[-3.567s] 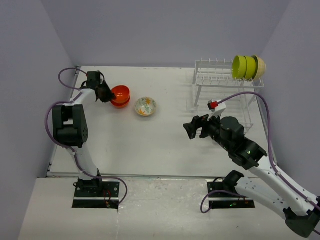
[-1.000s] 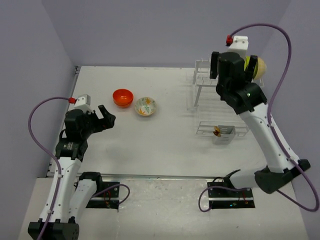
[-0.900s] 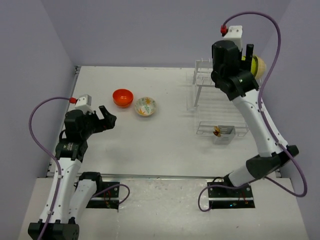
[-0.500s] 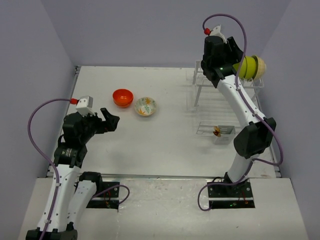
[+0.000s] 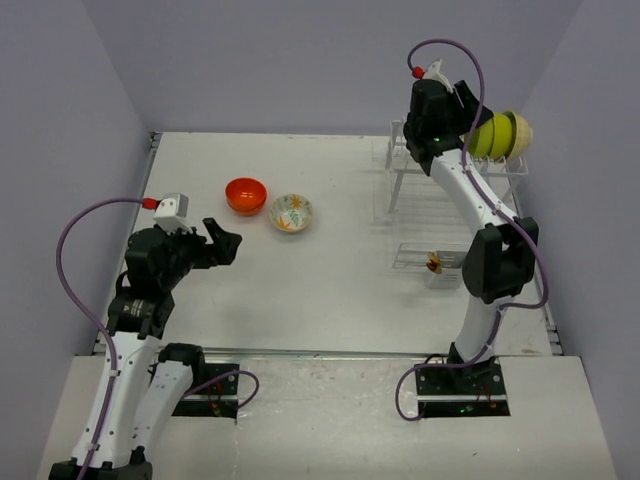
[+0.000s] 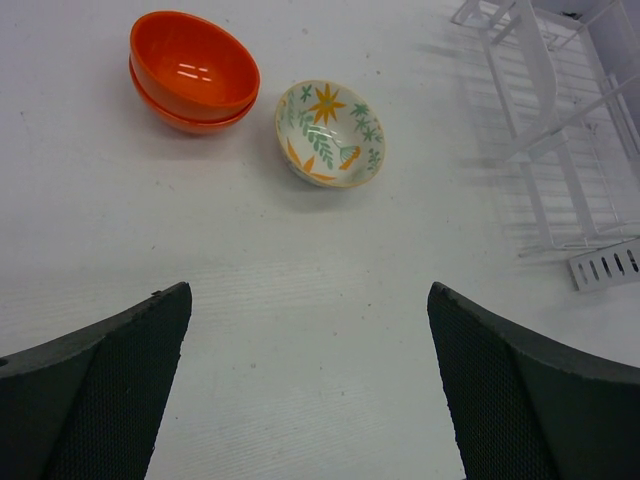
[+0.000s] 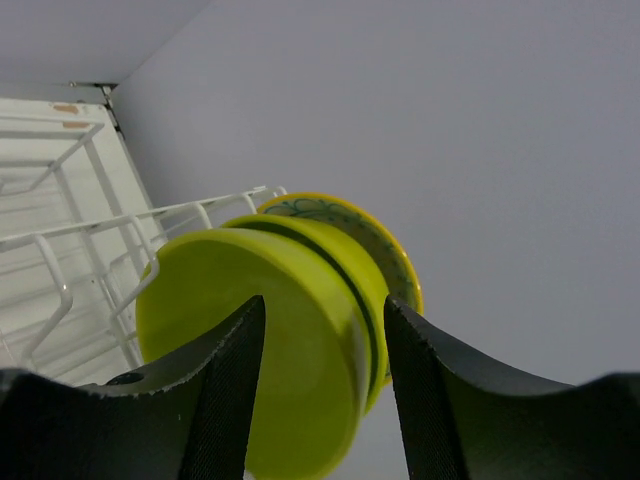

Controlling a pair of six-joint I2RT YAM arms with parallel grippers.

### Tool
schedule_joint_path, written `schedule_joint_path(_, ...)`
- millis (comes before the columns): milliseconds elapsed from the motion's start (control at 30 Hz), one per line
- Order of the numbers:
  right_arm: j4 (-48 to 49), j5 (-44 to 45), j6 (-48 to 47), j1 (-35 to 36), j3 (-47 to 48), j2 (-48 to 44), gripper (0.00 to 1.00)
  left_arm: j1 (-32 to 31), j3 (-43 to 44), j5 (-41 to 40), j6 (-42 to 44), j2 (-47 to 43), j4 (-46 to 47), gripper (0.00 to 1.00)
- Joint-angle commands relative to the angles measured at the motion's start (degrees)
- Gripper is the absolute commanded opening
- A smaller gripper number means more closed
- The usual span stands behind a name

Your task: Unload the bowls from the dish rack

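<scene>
Two lime green bowls [image 5: 487,136] and a beige bowl [image 5: 521,132] stand on edge at the right end of the dish rack's [image 5: 420,160] top tier. My right gripper [image 5: 468,118] reaches them from the left. In the right wrist view that gripper [image 7: 325,330] has narrowed on the front green bowl [image 7: 300,290], one finger inside it and one outside its rim. Two stacked orange bowls [image 6: 190,68] and the floral bowl [image 6: 330,132] sit on the table. My left gripper [image 6: 310,330] hovers open and empty, near side of them.
The rack's lower shelf with its cutlery basket [image 5: 445,265] lies in front of the rack legs. The back wall and the right wall stand close to the rack. A purple cable loops above the right wrist.
My right arm has stretched further over the rack's top tier, and its jaws have closed from wide to about half around the front green bowl. The left arm has opened its gripper and moved up and away from the orange bowls.
</scene>
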Motion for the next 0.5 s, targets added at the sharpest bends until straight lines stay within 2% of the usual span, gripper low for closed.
schedule_joint_path(0, -0.73, 0.45, 2.24, -0.37, 0.03, 0.72, 0.52, -0.65, 0.28, 0.81, 1.85, -0.44, 2.18, 1.00)
schedule_joint_path(33, -1.43, 0.36, 3.46, -0.37, 0.46, 0.89, 0.52, -0.74, 0.28, 0.72, 1.85, -0.70, 2.26, 1.00)
schedule_joint_path(233, -1.62, 1.06, 2.87, -0.54, -0.23, 1.60, 0.33, -0.92, 0.28, 0.54, 1.85, -1.06, 2.18, 1.00)
schedule_joint_path(367, -0.47, 1.95, 2.51, -0.54, -1.29, 1.16, 0.31, -1.00, 0.28, 0.54, 1.85, -1.14, 2.17, 1.00)
schedule_joint_path(467, 0.58, 1.86, 2.07, -0.80, -2.34, 0.72, 0.25, -1.01, 0.19, 0.46, 1.85, -1.23, 2.17, 1.00)
